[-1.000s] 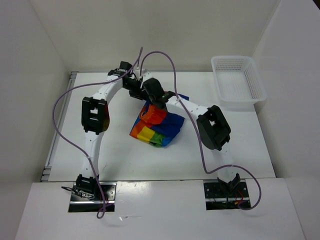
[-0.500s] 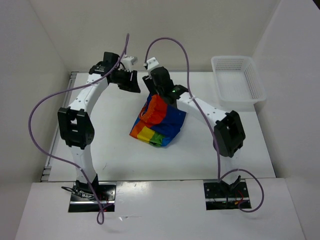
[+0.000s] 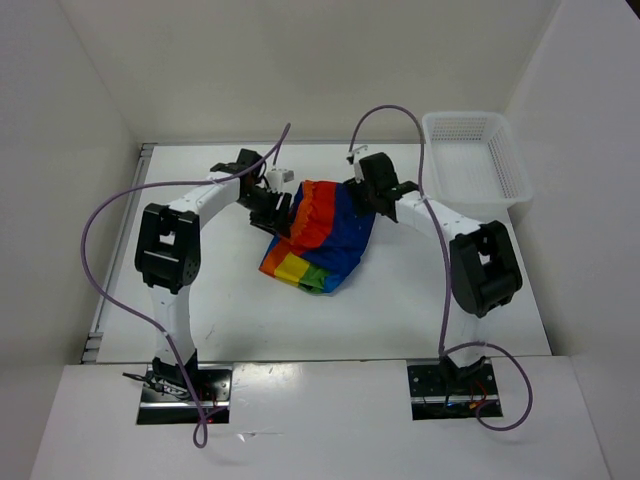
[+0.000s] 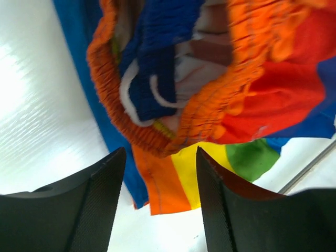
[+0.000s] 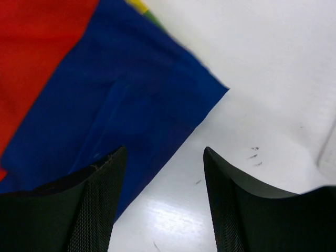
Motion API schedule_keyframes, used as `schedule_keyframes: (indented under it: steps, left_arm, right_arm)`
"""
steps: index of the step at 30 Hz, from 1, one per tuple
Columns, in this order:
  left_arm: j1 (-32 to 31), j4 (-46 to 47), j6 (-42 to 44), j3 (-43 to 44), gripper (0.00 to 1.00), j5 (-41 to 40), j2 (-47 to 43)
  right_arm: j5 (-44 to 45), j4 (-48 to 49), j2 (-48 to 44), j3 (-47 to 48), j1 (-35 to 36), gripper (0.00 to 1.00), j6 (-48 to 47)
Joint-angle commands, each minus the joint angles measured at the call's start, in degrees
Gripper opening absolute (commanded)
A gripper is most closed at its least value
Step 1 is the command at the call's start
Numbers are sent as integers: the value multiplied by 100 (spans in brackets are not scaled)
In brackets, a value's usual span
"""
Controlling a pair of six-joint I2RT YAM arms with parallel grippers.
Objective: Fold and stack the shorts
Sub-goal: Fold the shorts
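Red, orange, yellow, green and blue stripes mark the shorts (image 3: 320,235), which lie bunched in a loose heap near the middle of the white table (image 3: 220,300), red and blue toward the far side and the yellow-green end toward the arm bases. In the left wrist view the gathered orange waistband (image 4: 189,126) curls open, showing blue and white inner cloth, with an orange and yellow edge lying flat on the table below it. The left gripper (image 4: 160,157) sits just beside the far left edge of the heap, fingers spread wide with nothing between them. The right gripper (image 5: 164,155) is at the far right edge, its fingers likewise apart and empty; beneath it a blue corner of the shorts (image 5: 105,89) lies flat, with bare white surface beyond the hem. Bare table runs along the near side between the heap and the arm bases, and also to the left. A white mesh basket (image 3: 470,117) stands at the far right corner, well apart from the cloth.
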Motion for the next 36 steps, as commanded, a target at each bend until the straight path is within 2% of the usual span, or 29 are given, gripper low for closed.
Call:
schedule_keyframes:
  steps: [1,8,12,14,18,19,21,22,23,24,25,26,28,30,33,36]
  left_arm:
    - [-64,216,27,24,64,461,-117]
    - [-64,216,27,-143,65,787,-336]
    - [-169,216,27,-196,65,725,-91]
    - [-221,216,27,-196,62,795,-21]
    - [-327,163,27,-82,45,848,190]
    - [-327,111,27,-82,37,901,191]
    - [-380,59,27,-82,28,989,331]
    - [-380,58,27,-82,24,1059,332]
    - [-380,58,27,-82,15,1059,332]
    - [-380,6,27,-82,11,1112,332]
    - [-380,5,27,-82,8,1112,332]
    - [-328,-117,27,23,4,1303,271]
    - [-179,-634,27,286,3,1568,183]
    - [-73,-1249,27,778,3,1710,7]
    - [-11,-1953,27,1183,3,1657,-257]
    - [-63,-2393,27,1132,3,1848,-432]
  right_arm:
    - [-463,232,313,617,-747,65,537]
    - [-2185,-23,982,821,-1294,68,1268]
    - [-2565,-23,1306,934,-1531,71,1698]
    - [-2749,-23,1412,996,-1601,71,1830]
    - [-2882,-23,1658,1058,-1602,71,2076]
    - [-2934,-23,1659,1058,-1602,72,2147]
    - [-2935,30,1712,1058,-1602,72,2340]
    - [-2935,30,1764,988,-1602,69,2402]
    - [-2935,30,1765,988,-1602,63,2507]
    - [-2935,30,1765,927,-1602,55,2508]
    - [-2935,30,1825,926,-1602,38,2595]
    - [-2839,30,1826,926,-1602,30,2596]
    - [-2594,30,1826,1057,-1602,12,2666]
    - [-2461,91,1879,1232,-1655,1,2666]
    - [-2408,91,1940,1479,-1655,1,2491]
    - [-2408,91,2055,1874,-1655,1,2490]
